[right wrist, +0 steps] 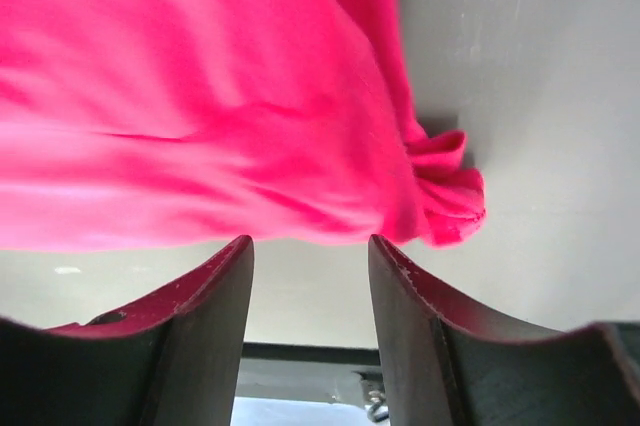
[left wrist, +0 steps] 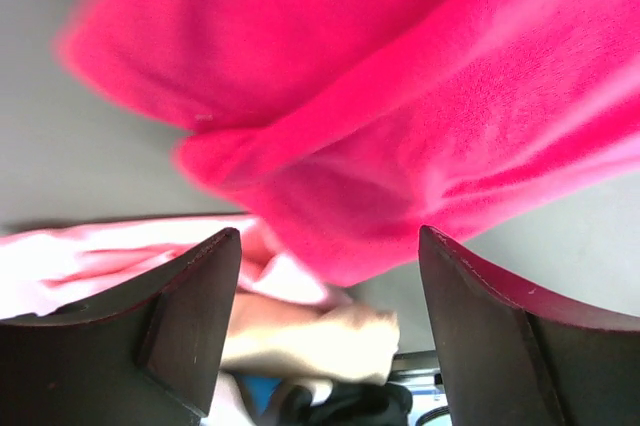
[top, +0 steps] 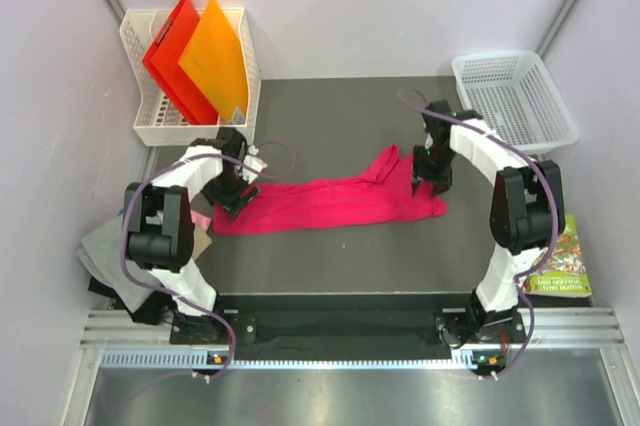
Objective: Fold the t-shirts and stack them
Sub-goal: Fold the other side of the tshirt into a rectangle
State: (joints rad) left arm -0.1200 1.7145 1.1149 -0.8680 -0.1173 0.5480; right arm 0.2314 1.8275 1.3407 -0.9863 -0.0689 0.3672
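Magenta t-shirt (top: 330, 204): long axis left-right across counter (top: 330, 126). Left gripper (top: 232, 206) wide at left end, right gripper (top: 417, 188) half-open at right end; both empty.

I have the left gripper (top: 232, 208) at nine o'clock, jaws spread wide; the right gripper (top: 418, 186) at three, jaws narrower.

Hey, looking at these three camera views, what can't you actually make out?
Folded shirts: top view, the left arm covers most of the pile, so no count.
Green book: top view, the right arm hides one side; cover print too small.
Magenta shirt: both wrist views cut it off at the frame edges and blur it; collar and sleeves unclear there.
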